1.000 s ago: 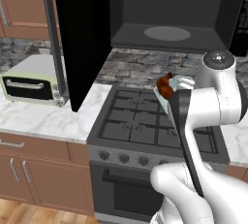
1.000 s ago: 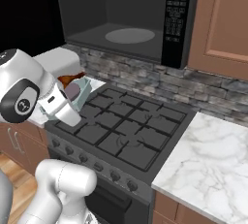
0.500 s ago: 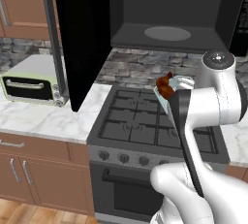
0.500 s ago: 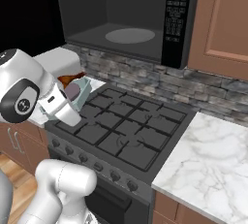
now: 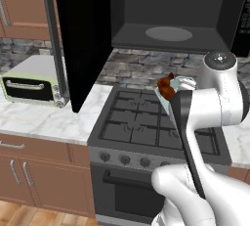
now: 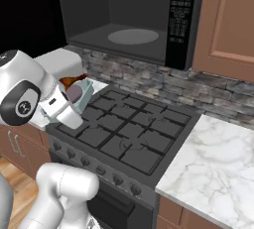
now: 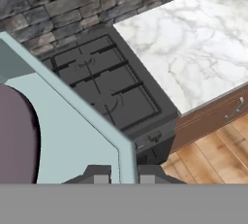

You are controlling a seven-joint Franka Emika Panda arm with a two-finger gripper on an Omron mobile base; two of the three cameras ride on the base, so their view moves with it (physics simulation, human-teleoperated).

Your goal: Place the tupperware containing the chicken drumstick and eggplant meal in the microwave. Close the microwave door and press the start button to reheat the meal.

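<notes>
microwave (image 5: pixel 166 12): top centre of the left base view, cavity open, grey turntable (image 5: pixel 168 33) bare
microwave door (image 5: pixel 80 34): swung open, upper left of the same view, handle bar on its left edge
keypad (image 6: pixel 179 12): top centre of the right base view, white marks too small to read
stove (image 6: pixel 126 134): mid-frame, below the microwave
toaster oven (image 5: pixel 31 85): left edge, on the marble counter (image 5: pixel 44 120)
tupperware (image 6: pixel 83 95): left of centre, tilted, above the stove's left edge
eggplant (image 6: pixel 74 93): inside the tub
chicken drumstick (image 5: pixel 166 87): inside the tub, centre-right of the left base view
gripper (image 7: pixel 123 173): bottom centre of the hand view, narrow, fingers pinching the tub's rim
</notes>
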